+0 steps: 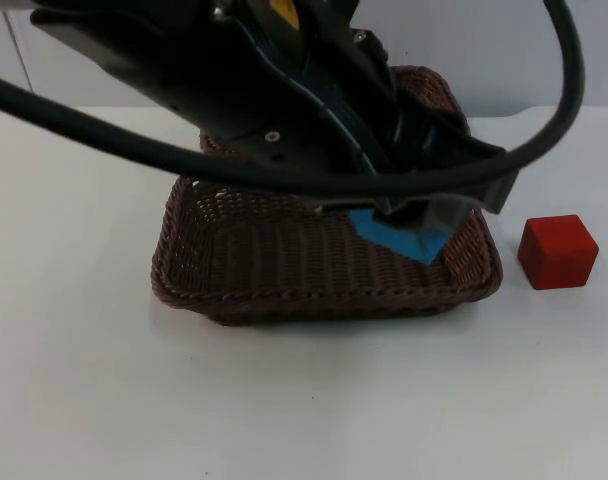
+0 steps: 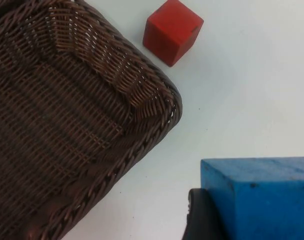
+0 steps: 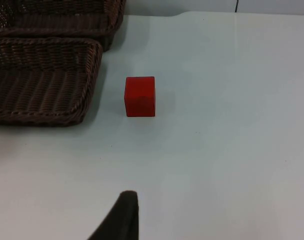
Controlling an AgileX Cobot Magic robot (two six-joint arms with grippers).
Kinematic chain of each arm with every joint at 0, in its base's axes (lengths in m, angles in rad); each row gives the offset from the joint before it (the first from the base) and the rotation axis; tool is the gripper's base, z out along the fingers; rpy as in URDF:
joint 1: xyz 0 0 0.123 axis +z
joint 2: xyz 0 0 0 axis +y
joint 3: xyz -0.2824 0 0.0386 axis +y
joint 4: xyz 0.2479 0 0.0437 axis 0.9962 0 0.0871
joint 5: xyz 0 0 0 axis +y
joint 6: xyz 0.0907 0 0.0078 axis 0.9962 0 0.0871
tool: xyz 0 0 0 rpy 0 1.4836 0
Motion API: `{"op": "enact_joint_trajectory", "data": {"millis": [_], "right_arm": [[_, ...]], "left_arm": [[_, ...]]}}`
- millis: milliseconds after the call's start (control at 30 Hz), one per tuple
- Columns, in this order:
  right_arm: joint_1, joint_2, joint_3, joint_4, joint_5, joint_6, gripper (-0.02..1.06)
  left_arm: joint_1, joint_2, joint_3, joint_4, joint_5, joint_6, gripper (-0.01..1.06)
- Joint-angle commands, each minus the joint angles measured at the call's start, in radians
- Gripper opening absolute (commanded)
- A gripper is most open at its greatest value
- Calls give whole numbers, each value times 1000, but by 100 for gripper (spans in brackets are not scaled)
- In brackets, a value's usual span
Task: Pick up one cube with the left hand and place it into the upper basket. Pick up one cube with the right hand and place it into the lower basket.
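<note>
The left gripper (image 1: 409,222) is carrying the blue cube (image 1: 399,238) clamped above the near basket (image 1: 194,285), far basket (image 1: 434,88) waiting, while the red cube (image 1: 556,251) is sitting right of it (right gripper (image 3: 123,217) idling, can't tell its fingers).

- The top view looks down and forward from above the table (image 1: 74,400); the left arm passes close under the lens and hides the wall side of the lower basket (image 1: 284,265).
- The left wrist view sits close above that basket's corner (image 2: 162,100), apparently looking steeply down.
- The right wrist view is farther back, facing the basket across the table.
- All three share the red cube (image 1: 556,251) (image 2: 172,31) (image 3: 140,96) beside the basket.
</note>
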Motion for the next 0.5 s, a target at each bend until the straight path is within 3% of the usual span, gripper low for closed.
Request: {"op": "enact_joint_trajectory", "data": {"millis": [0, 467], "right_arm": [[-6, -4, 1, 2, -4, -5, 105], [-6, -4, 1, 2, -4, -7, 105]], "left_arm": [[-2, -8, -3, 5, -1, -5, 0], [-2, -8, -3, 22, -1, -5, 0]]}}
